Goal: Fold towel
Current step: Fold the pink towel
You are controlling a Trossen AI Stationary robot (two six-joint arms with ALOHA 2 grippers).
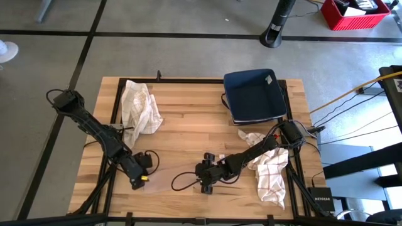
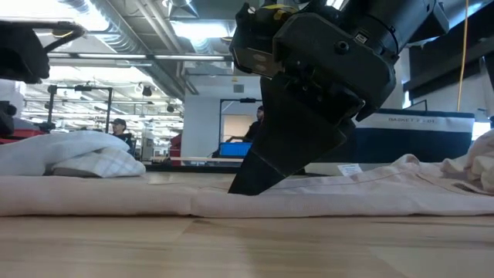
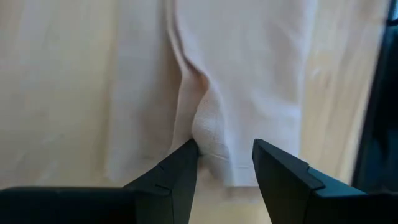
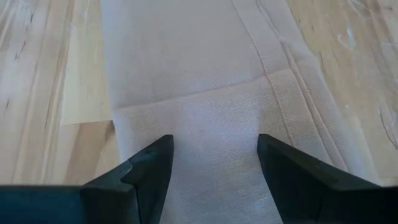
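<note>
A pale beige towel (image 1: 164, 168) lies flat along the table's near side, between my two grippers. My left gripper (image 1: 139, 179) is at its left end, slanting down and open; its fingers stand on either side of a raised pucker (image 3: 208, 134) in the cloth's edge. My right gripper (image 1: 206, 182) is over the towel's right part (image 4: 205, 124), open wide and pointing down at it. In the low view, its fingertip (image 2: 245, 188) stands on the cloth. My left gripper has one fingertip (image 3: 186, 163) against the side of the pucker at the towel's hemmed edge (image 3: 214, 152); the other finger stands apart from it. The fingers slant down and the cloth lies on the table. My right gripper rests its open fingertips (image 4: 152, 165) on the towel's flat top layer (image 4: 211, 155), slanting down from the table's right. A folded layer's edge (image 4: 186, 98) lies just ahead of them.
A crumpled white checked cloth (image 1: 141, 107) lies at the far left, another (image 1: 269, 171) at the near right under the right arm. A dark blue bin sits at the far right. Bare wood shows in the table's middle (image 1: 188, 125).
</note>
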